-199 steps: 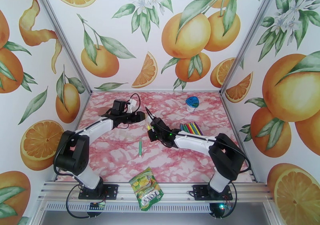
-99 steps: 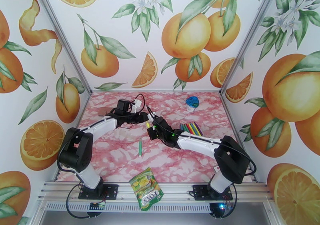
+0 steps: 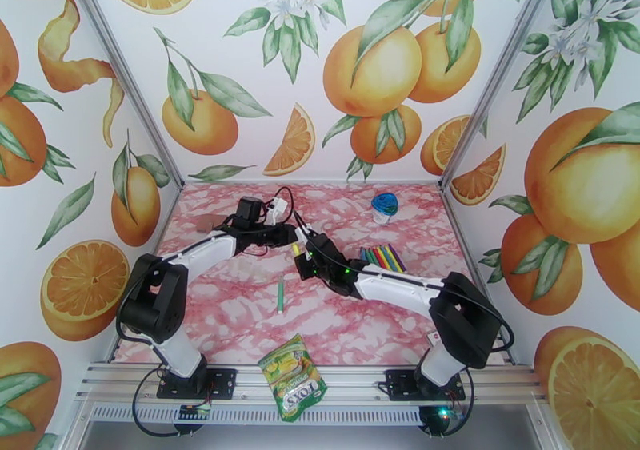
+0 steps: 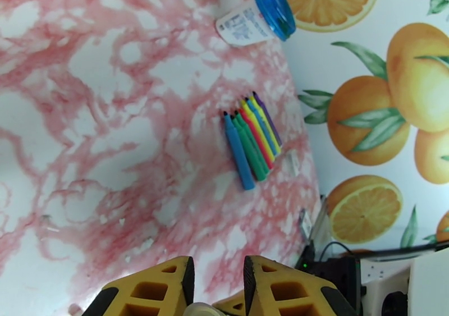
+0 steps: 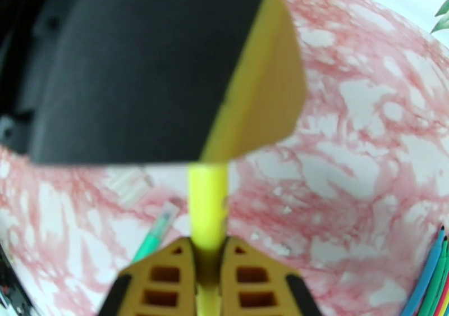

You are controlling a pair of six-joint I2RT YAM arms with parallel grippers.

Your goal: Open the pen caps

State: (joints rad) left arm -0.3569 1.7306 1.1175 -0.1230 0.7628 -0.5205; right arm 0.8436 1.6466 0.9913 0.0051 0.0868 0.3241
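Note:
My right gripper [image 3: 302,261] [image 5: 209,251] is shut on a yellow pen [image 5: 207,205] [image 3: 296,249] and holds it upright above the table's middle. My left gripper [image 3: 290,237] [image 4: 218,266] has come in from the left, and its jaws stand close around the pen's upper end, where the cap sits. One broad left finger [image 5: 168,59] hides that cap in the right wrist view. A green pen [image 3: 281,293] [image 5: 156,237] lies on the table below. A row of several uncapped pens [image 3: 382,257] [image 4: 252,140] lies to the right.
A blue-lidded small container [image 3: 385,206] [image 4: 258,19] stands at the back right. A green-yellow snack packet [image 3: 293,376] lies over the table's near edge. Printed walls close in the pink marble table [image 3: 224,316] at the left, back and right.
My left gripper has moved right to the top of the yellow pen and narrowed its jaws around it. The right gripper has kept its hold and barely shifted.

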